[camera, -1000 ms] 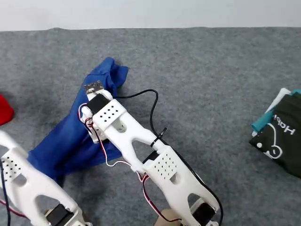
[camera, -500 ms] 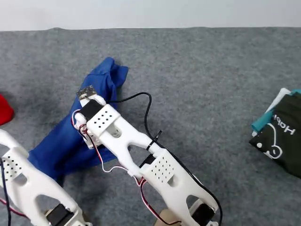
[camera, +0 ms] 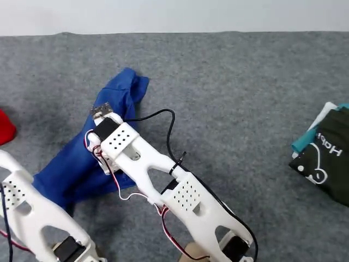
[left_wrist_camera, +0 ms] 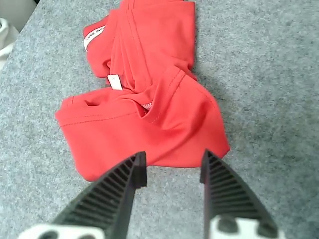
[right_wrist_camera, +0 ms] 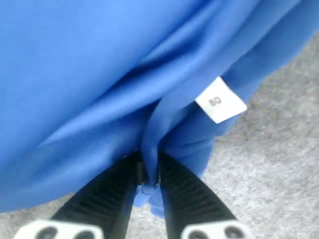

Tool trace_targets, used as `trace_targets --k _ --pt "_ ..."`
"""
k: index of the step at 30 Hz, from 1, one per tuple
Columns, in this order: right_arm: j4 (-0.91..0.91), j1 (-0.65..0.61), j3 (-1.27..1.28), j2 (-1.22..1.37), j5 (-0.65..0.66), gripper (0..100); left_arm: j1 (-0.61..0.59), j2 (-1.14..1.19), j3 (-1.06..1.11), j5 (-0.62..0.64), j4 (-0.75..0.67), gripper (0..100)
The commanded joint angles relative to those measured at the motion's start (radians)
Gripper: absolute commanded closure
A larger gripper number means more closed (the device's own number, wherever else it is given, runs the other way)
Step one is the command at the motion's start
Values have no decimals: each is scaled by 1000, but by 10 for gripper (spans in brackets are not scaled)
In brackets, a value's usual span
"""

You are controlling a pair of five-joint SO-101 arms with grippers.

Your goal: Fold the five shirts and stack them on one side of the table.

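A blue shirt (camera: pixel 82 153) lies crumpled at the left of the grey table, stretching from the back to the front left. My right gripper (right_wrist_camera: pixel 148 186) is shut on a fold of the blue shirt (right_wrist_camera: pixel 109 64) beside a white tag (right_wrist_camera: pixel 220 100); in the high view that arm's wrist (camera: pixel 112 136) sits over the shirt. A red shirt (left_wrist_camera: pixel 144 94) lies bunched on the felt just beyond my left gripper (left_wrist_camera: pixel 172 167), which stands open above it. A sliver of the red shirt (camera: pixel 5 128) shows at the left edge.
A stack of folded shirts (camera: pixel 324 155), dark on top with teal and white beneath, sits at the right edge. A black cable (camera: pixel 169 139) loops off the right arm. The left arm's white body (camera: pixel 32 215) fills the front left corner.
The right arm's wrist has shifted slightly left and toward the front over the blue shirt. The left arm has barely moved.
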Motion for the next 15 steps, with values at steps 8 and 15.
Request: trace_targets --k 8,15 --pt "41 5 -64 -139 49 820 5 -8 -12 3 25 822" --pt "41 -18 -63 -193 48 779 6 -8 -8 3 25 821"
